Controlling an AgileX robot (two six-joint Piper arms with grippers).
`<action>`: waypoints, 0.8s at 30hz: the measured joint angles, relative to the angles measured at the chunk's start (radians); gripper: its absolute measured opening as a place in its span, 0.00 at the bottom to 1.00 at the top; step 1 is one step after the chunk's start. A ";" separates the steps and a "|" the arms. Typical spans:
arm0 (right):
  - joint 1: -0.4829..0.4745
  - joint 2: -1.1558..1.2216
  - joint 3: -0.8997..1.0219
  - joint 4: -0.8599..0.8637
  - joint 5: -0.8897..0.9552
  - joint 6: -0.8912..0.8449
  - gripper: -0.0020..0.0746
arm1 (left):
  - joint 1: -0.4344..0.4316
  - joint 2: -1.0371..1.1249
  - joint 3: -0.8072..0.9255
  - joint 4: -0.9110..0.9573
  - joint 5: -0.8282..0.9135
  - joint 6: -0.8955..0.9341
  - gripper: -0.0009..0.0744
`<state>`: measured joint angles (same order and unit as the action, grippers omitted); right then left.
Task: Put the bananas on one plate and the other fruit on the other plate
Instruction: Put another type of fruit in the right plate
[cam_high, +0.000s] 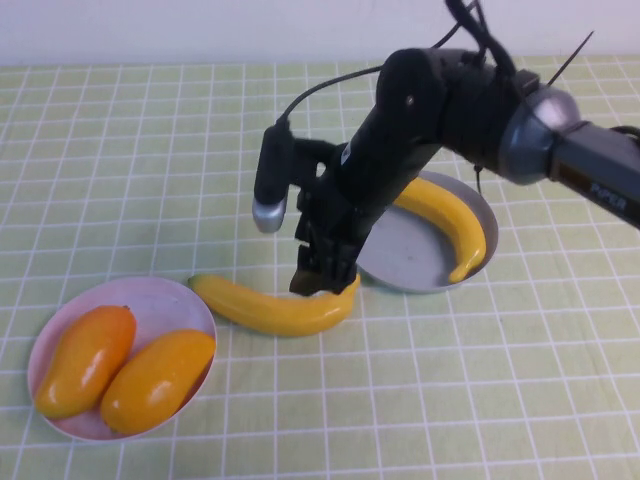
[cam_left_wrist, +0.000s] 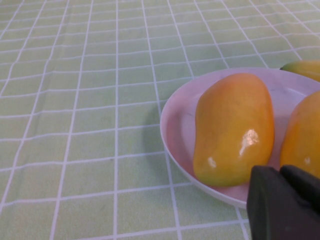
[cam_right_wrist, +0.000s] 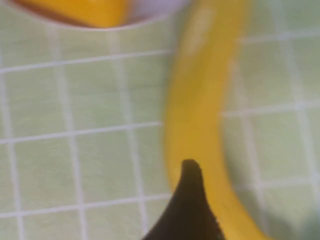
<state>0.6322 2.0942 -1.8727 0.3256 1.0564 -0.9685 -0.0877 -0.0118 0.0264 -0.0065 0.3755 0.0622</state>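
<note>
We record two bananas: the first banana (cam_high: 272, 307) lies on the counter (cam_high: 120, 160) near its middle, between the two plates, its right end tucked under the right end effector (cam_high: 322, 270) and just beside the grey-blue plate (cam_high: 415, 262); the second banana (cam_high: 452, 218) rests curved along the right side of that plate, which sits right of centre. We cannot tell from the views whether the right end effector's fingers are wide, narrow or closed on the first banana; its wrist view shows one dark fingertip (cam_right_wrist: 189, 200) directly over the yellow skin (cam_right_wrist: 200, 125). Two orange-yellow mango-like fruits, the left fruit (cam_high: 85, 358) and the right fruit (cam_high: 158, 379), lie side by side, touching, on the pale pink plate (cam_high: 165, 298) toward the counter's near-left corner. The left end effector (cam_left_wrist: 285, 202) appears only in its own wrist view, near that pink plate's rim (cam_left_wrist: 172, 125); it is closed, holding nothing. The counter carries a green cloth with a white grid.
</note>
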 joint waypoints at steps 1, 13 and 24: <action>0.011 0.011 0.000 0.017 0.010 -0.053 0.68 | 0.000 0.000 0.000 0.000 0.000 0.000 0.01; 0.057 0.101 0.000 0.063 0.029 -0.151 0.68 | 0.000 0.000 0.000 0.007 0.000 0.000 0.01; 0.065 0.168 0.000 0.063 -0.037 -0.079 0.58 | 0.000 0.000 0.000 0.000 0.000 0.000 0.01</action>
<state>0.6975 2.2627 -1.8727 0.3883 1.0192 -1.0478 -0.0877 -0.0118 0.0264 -0.0065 0.3755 0.0622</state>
